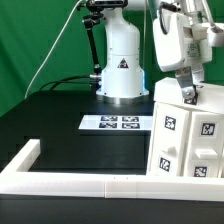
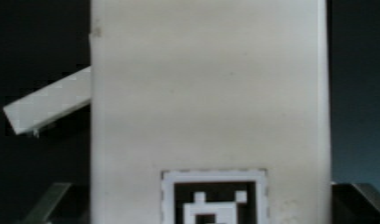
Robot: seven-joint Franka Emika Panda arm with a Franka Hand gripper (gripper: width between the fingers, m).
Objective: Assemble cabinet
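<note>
- Gripper (image 1: 187, 92) hangs at the exterior view's right, right over the top of the cabinet (image 1: 188, 135); its fingertips (image 1: 186, 96) reach down to the upper edge of the white body.
- The fingers clamp that edge: the exterior view shows them only from one side, but in the wrist view the dark finger tips (image 2: 45, 200) show at either side of a tall white panel (image 2: 213, 100) that fills the space between them, so they stand apart with the panel in the gap.
- That panel carries a black-and-white tag (image 2: 215, 197) at its near end, and a slanted white piece (image 2: 54, 102) juts out beside it.
- Nearest the exterior camera runs the long low white border frame (image 1: 60, 178), turning a corner at the exterior view's left.
- Just behind the frame's right part stands the cabinet, upright, its faces bearing several square tags (image 1: 169, 124).
- Further back on the black table (image 1: 60, 120) lies the marker board (image 1: 116, 123), flat, its right end meeting the cabinet's left side in the exterior view.
- Behind the board rises the arm's white base (image 1: 121, 65), with black cables trailing off to the exterior view's left.
</note>
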